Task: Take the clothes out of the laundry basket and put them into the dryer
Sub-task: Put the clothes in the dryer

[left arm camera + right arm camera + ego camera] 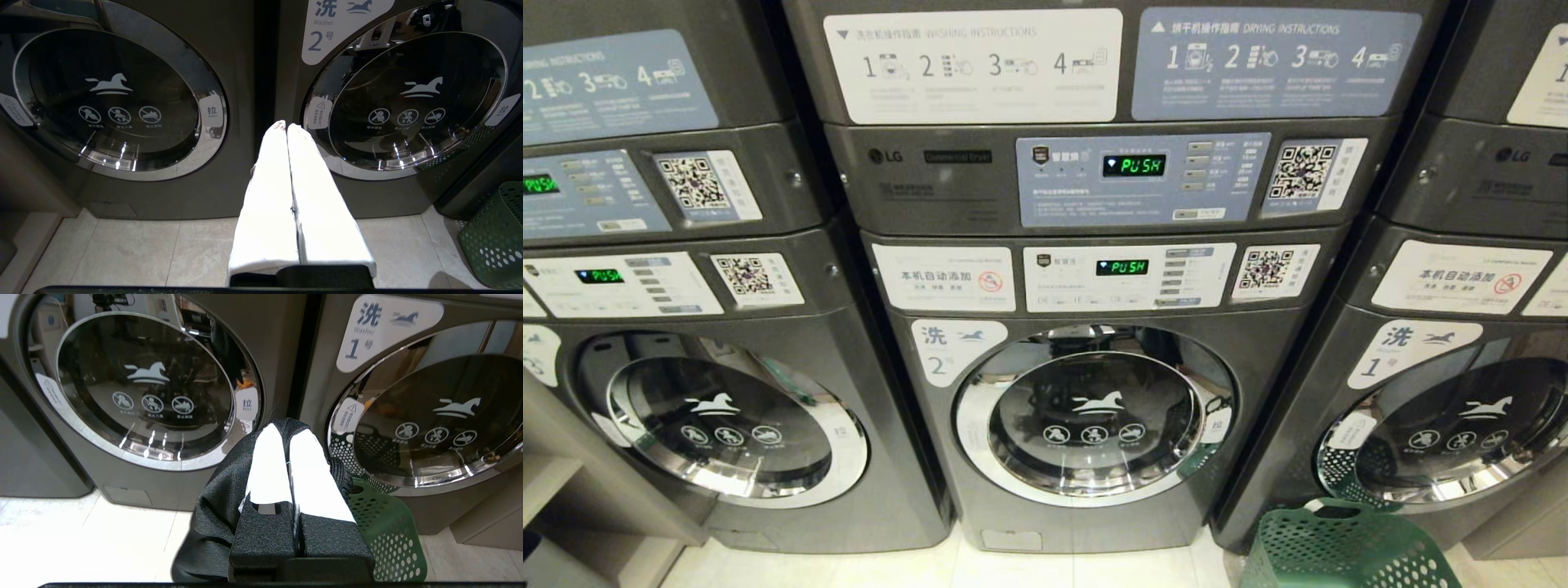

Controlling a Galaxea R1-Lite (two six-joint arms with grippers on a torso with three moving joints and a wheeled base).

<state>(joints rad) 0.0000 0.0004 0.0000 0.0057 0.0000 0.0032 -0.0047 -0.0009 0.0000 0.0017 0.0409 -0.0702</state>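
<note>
My right gripper (286, 430) is shut on a black garment (216, 498), which drapes over its white fingers and hangs down in front of the washers. The green perforated laundry basket (388, 531) stands on the floor just beyond it, below washer 1, and shows at the lower right in the head view (1347, 547). My left gripper (286, 124) is shut with nothing between its white fingers, facing the gap between two washers. Only the control panel (1131, 180) of the dryer shows, in the middle stack; its door is out of view. Neither arm appears in the head view.
Three stacked grey machines fill the view. The round glass doors of washer 2 (1094, 416), washer 1 (1454, 433) and the left washer (719, 416) are closed. Pale tiled floor (122, 253) lies in front. A shelf unit (572, 506) stands at the far left.
</note>
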